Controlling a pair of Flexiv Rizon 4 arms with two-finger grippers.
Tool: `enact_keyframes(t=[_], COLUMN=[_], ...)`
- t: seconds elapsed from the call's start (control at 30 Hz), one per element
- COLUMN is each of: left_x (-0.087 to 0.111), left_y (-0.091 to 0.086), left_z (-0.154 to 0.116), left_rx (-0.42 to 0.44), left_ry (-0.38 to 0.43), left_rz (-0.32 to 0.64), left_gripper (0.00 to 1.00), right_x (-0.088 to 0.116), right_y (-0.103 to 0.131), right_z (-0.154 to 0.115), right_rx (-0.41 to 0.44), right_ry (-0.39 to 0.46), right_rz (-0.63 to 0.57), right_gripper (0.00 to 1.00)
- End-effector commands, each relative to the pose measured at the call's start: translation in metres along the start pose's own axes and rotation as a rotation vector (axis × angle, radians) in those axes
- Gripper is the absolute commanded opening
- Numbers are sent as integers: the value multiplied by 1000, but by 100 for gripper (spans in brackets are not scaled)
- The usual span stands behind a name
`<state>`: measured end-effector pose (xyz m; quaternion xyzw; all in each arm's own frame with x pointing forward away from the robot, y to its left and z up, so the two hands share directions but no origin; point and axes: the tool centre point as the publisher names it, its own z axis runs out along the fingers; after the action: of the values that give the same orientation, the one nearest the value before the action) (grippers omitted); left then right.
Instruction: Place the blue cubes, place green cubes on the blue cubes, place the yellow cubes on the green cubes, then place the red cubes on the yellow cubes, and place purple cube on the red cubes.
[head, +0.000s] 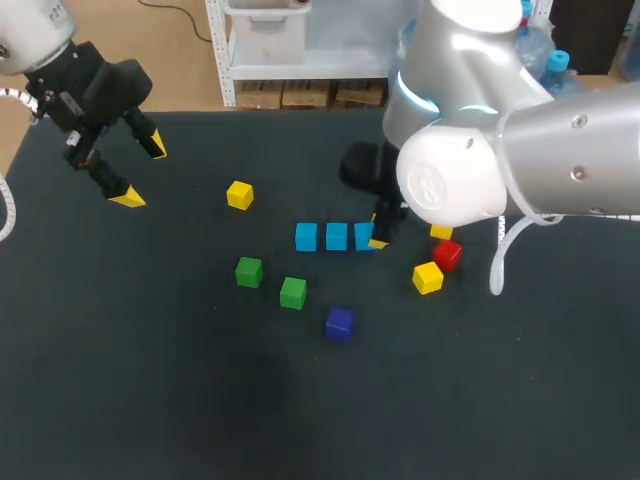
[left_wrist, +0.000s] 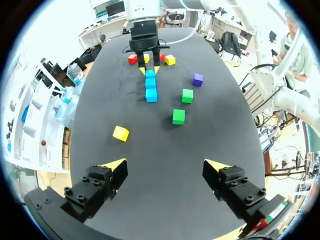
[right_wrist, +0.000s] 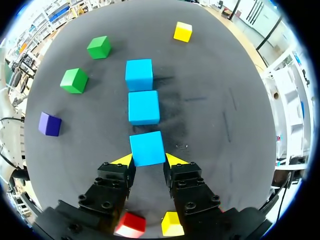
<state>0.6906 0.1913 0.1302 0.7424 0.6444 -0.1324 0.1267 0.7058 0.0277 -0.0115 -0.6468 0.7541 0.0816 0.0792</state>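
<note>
Three blue cubes lie in a row on the black table: one (head: 306, 237), a second (head: 336, 236) and a third (head: 364, 236). My right gripper (head: 378, 238) is shut on the third blue cube (right_wrist: 147, 148), which rests on the table with a yellow tip at each side. Two green cubes (head: 249, 271) (head: 293, 292) and the purple cube (head: 339, 323) sit in front of the row. A red cube (head: 447, 255) and a yellow cube (head: 428, 277) lie under my right arm; another yellow cube (head: 240, 195) sits alone at the left. My left gripper (head: 141, 171) hangs open and empty at the far left.
A further yellow cube (head: 441, 232) shows partly beside the right arm. In the right wrist view a red cube (right_wrist: 131, 225) and a yellow cube (right_wrist: 172, 223) lie under the gripper body. The table (head: 150, 380) is bare along its front.
</note>
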Motion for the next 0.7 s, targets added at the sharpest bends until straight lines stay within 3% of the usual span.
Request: enact_keyframes(t=[0.03,0.53,0.6,0.7], left_x=[1,1,1,1], left_y=[1,1,1,1], left_z=[0,0,0,0], left_rx=[1,1,1,1], left_ry=[0,0,0,0], left_rz=[1,1,1,1], left_gripper=[100,100,100,100], right_x=[0,-1,-1,-1], right_y=[-2,-2,-1,-1], right_z=[1,0,0,0], right_rx=[0,-5,-7,-9], right_ry=[1,-4,-5,-5], right_rz=[1,-11,-15,-15], right_gripper=[0,0,12,19])
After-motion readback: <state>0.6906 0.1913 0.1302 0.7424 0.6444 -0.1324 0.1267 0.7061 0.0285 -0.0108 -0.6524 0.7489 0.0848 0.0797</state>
